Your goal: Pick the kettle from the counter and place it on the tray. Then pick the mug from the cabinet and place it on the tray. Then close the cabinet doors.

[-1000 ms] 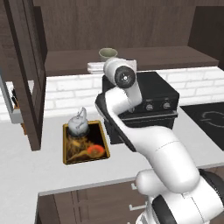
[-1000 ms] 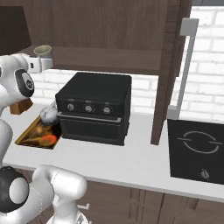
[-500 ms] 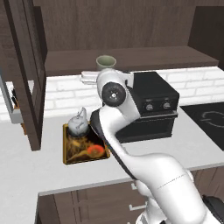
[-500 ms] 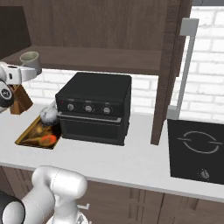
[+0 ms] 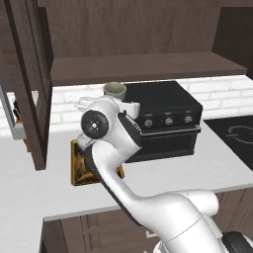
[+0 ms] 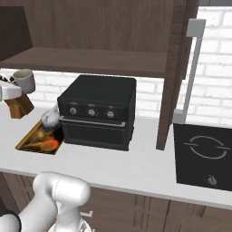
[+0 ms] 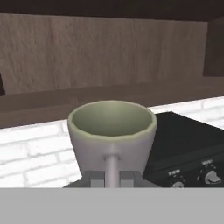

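Note:
My gripper (image 7: 111, 177) is shut on the side handle of the pale mug (image 7: 112, 131), which stays upright with its greenish inside showing. The mug (image 5: 114, 90) hangs in the air below the cabinet shelf (image 5: 143, 66), left of the black oven. From the right, the mug (image 6: 25, 80) and gripper (image 6: 12, 88) sit at the far left, above the tray (image 6: 36, 140). The silvery kettle (image 6: 50, 117) stands on the tray's far end. My arm covers most of the tray (image 5: 79, 170) from the left. Both cabinet doors (image 5: 29, 84) (image 6: 176, 68) stand open.
A black toaster oven (image 6: 97, 111) sits on the counter (image 6: 136, 163) right beside the tray. A brown knife block (image 6: 18, 105) stands behind the tray by the brick wall. A black cooktop (image 6: 206, 152) lies at the right.
The arm has swung left and down, carrying the mug from shelf height to below the shelf, towards the space over the tray. The gripper stays shut on the handle.

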Robot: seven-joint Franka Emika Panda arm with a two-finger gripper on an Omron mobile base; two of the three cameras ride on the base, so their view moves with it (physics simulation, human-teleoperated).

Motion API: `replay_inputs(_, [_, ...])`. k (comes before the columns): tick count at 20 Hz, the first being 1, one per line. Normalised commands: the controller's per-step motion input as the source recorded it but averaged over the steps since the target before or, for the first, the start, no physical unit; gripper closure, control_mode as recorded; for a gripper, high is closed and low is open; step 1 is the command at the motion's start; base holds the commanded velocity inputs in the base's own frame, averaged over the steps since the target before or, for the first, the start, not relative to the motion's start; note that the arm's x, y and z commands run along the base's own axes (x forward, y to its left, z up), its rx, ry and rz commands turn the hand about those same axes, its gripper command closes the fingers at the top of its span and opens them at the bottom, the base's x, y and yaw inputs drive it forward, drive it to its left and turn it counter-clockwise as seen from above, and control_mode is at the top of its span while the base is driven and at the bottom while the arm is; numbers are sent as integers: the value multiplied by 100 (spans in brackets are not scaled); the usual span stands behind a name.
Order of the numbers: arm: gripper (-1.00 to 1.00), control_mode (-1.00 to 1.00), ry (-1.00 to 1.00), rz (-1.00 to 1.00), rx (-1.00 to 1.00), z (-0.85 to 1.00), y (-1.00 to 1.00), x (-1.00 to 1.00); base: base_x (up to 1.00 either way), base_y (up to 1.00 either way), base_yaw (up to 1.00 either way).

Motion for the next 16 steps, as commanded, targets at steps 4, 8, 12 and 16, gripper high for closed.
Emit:
replay_inputs(4, [100,-100,8,0,4,-55,0,-11,0,0,0])
replay_inputs(8, [100,-100,-3,0,6,-54,-1,-13,0,0,0])
replay_inputs(12, [100,-100,-8,0,3,-58,-1,-7,0,0,0])
replay_inputs(16, [100,-100,-2,0,1,-55,1,-3,0,0,0])
